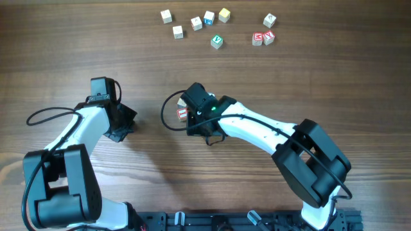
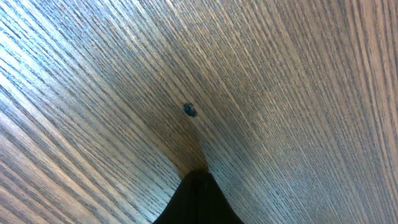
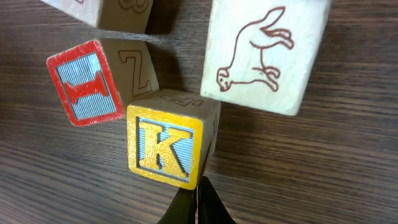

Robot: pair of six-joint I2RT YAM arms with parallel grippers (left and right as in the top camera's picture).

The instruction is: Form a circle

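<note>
Table (image 1: 192, 186) of slightly shiny, open-grained wood; cubes (image 3: 165, 146) smooth pale wood, faces painted and ridged

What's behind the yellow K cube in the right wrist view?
Right behind the yellow K cube: the red-faced cube, its Z side partly covered. Further right, a cream cube with an animal drawing.

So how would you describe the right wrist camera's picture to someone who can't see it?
Close-up on a wood table: a yellow-framed K cube in the middle, a red-framed cube to its left, and a pale cube with an animal drawing at upper right, all clustered together. The right gripper, shut, shows at the bottom edge below the K cube.
</note>
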